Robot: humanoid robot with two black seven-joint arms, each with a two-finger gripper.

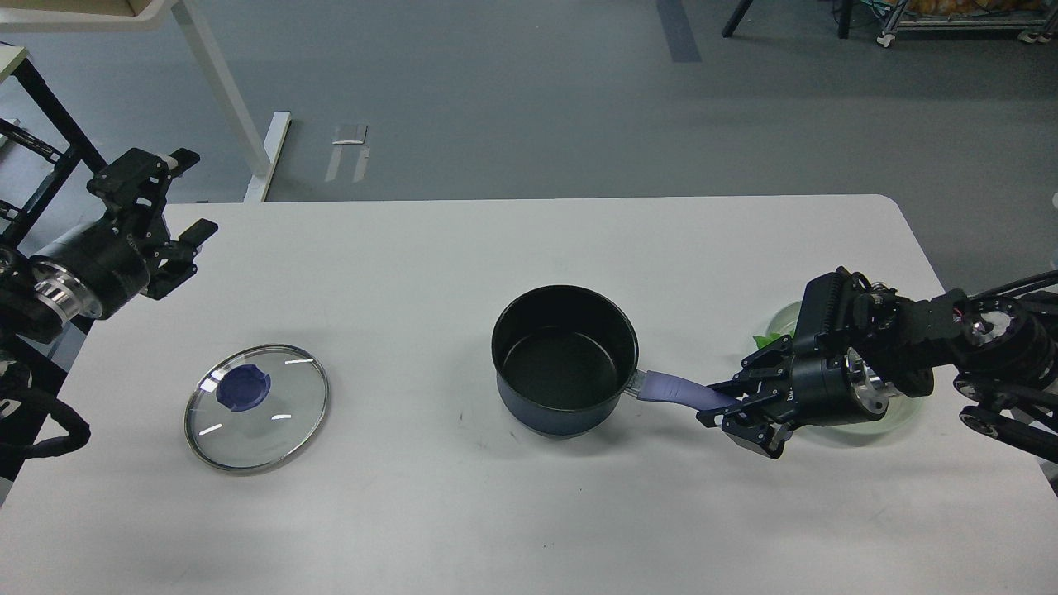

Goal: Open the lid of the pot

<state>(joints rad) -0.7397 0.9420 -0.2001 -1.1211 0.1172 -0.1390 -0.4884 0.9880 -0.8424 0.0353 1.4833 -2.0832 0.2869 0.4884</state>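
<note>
- The pot [565, 360] stands upright near the middle of the white table [529, 512], uncovered, its black inside showing bare.
- Its lavender handle [679, 389] runs out to the right and slightly toward the near edge.
- The right end effector [721, 405] is at the outer end of that handle, its two fingers set above and below it and closed on it.
- The lid [256, 407] lies flat on the table well apart from the pot, on the left side, its purple-blue knob [244, 387] seen on top of the glass off-centre toward the far left of the disc.
- The left end effector [191, 196] is held over the far left edge of the table, beyond the lid and clear of it, its fingers spread apart with nothing between them.
- A shallow pale green dish [901, 413] sits on the right side of the table, mostly hidden behind the right arm; something green [769, 338] shows at its far rim.
</note>
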